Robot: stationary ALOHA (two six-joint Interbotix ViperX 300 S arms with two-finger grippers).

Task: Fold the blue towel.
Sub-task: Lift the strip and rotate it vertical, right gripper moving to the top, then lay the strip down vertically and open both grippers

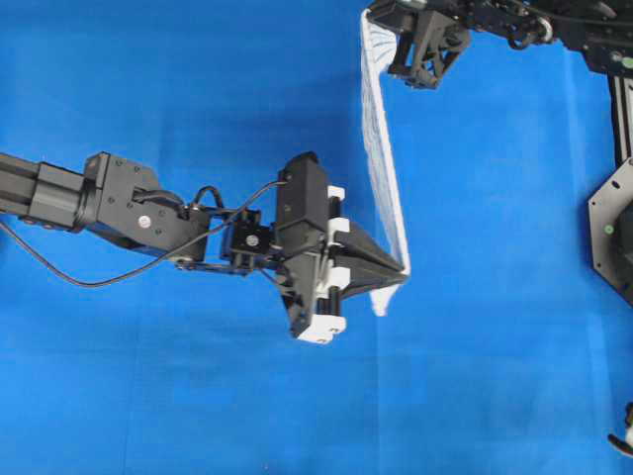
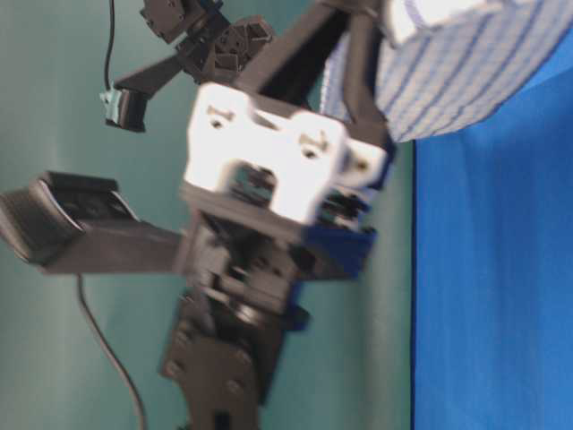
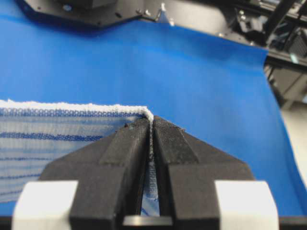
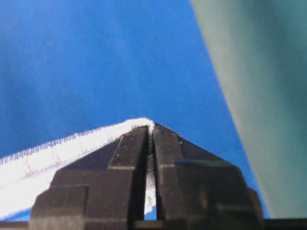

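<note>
The blue towel [image 1: 382, 148], white with thin blue stripes, hangs in the air above the table and shows edge-on as a narrow strip in the overhead view. My left gripper [image 1: 403, 269] is shut on its near corner, and the white hem [image 3: 72, 106] runs off to the left of the fingertips [image 3: 134, 132]. At the far end my right gripper [image 1: 382, 40] is shut on the other corner, where the towel's edge [image 4: 62, 146] also leaves to the left. From table level the striped cloth [image 2: 457, 81] sags between the two grips.
A plain blue covering [image 1: 148, 396] spreads over the whole table beneath the towel. The right arm's black base and frame [image 1: 613, 228] stand along the right edge. The table's edge [image 4: 225, 120] lies just right of the right gripper.
</note>
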